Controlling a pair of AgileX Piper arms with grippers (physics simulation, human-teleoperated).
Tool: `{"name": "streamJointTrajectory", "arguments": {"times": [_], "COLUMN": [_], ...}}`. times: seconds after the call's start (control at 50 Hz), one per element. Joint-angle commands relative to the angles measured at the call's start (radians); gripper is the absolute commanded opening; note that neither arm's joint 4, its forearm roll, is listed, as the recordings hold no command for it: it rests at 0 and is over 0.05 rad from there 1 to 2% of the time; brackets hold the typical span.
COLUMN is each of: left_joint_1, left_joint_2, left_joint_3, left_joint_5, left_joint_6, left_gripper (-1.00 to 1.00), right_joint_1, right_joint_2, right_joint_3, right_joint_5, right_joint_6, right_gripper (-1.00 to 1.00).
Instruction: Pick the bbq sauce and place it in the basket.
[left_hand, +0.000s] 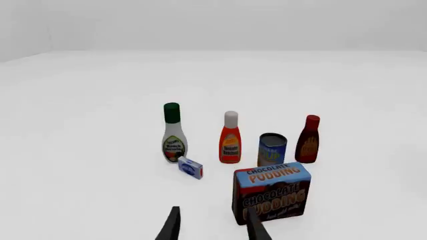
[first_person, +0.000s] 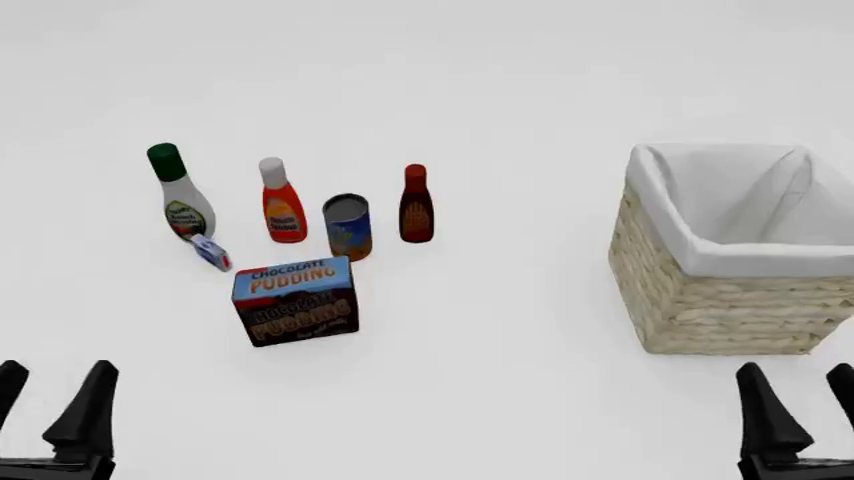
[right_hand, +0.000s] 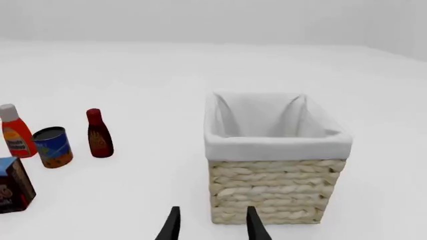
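Observation:
The bbq sauce (first_person: 416, 205), a dark reddish-brown bottle with a red cap, stands upright right of a can; it also shows in the wrist views (left_hand: 308, 139) (right_hand: 99, 134). The straw-coloured basket (first_person: 721, 290) with white lining sits at the right (right_hand: 277, 190). My left gripper (first_person: 51, 400) is open at the bottom left corner, far from the bottle; its fingertips (left_hand: 212, 227) frame only empty table. At the bottom right my right gripper (first_person: 798, 398) is open, just in front of the basket (right_hand: 211, 224). Both hold nothing.
A white bottle with green cap (first_person: 178, 192), an orange-red bottle with white cap (first_person: 280, 202) and a blue can (first_person: 347, 227) stand in a row left of the sauce. A small blue-white box (first_person: 211, 252) and a chocolate pudding box (first_person: 295, 300) lie nearer me.

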Motion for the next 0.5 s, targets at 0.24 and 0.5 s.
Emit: {"name": "streamJointTrajectory", "arguments": {"times": [0.24,0.5], "left_joint_1": [0.0,0.0], "left_joint_2": [0.0,0.0], "left_joint_3": [0.0,0.0], "left_joint_5": [0.0,0.0], "left_joint_6": [0.0,0.0], "left_gripper": [1.0,1.0], "right_joint_1": [0.026,0.057], "right_joint_2": [0.045,0.044], "right_joint_3": [-0.001,-0.129], "right_joint_5": [-0.061,0.052], "right_joint_6": [0.011,-0.017], "right_gripper": [1.0,1.0]}}
